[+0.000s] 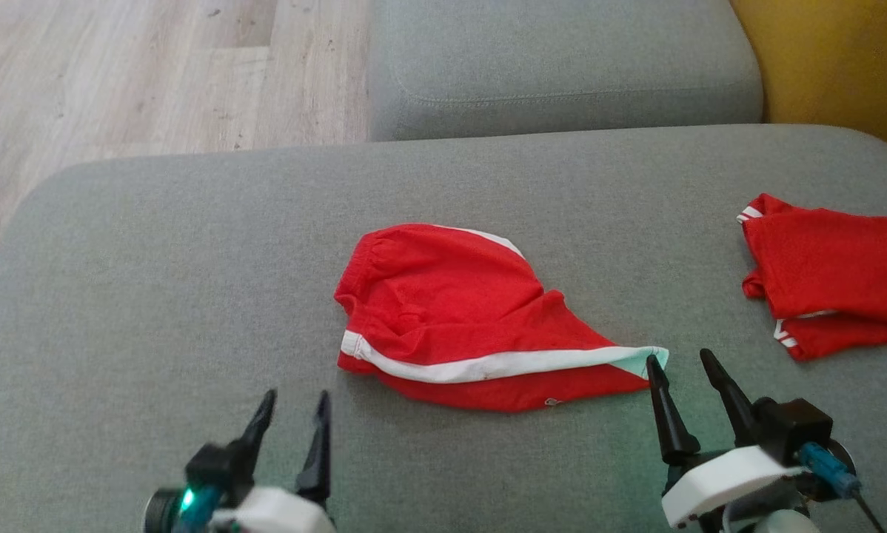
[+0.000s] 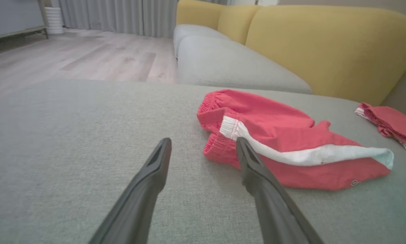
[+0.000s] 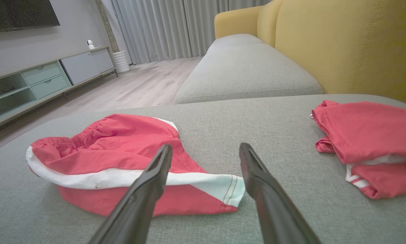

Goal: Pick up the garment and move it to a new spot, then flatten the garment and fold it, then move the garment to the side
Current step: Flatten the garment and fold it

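Red shorts [image 1: 458, 318] with a white side stripe lie crumpled mid sofa cushion [image 1: 155, 259], grey fabric, waistband end toward the left. The left gripper [image 1: 295, 400] is low over the cushion, near the waistband end and not touching it, jaws spread wide, empty. The right gripper [image 1: 679, 359] is just beside the white hem corner, contact unclear, jaws spread wide, holding nothing. Far right: second red garment [image 1: 836, 281], folded, well apart from the shorts.
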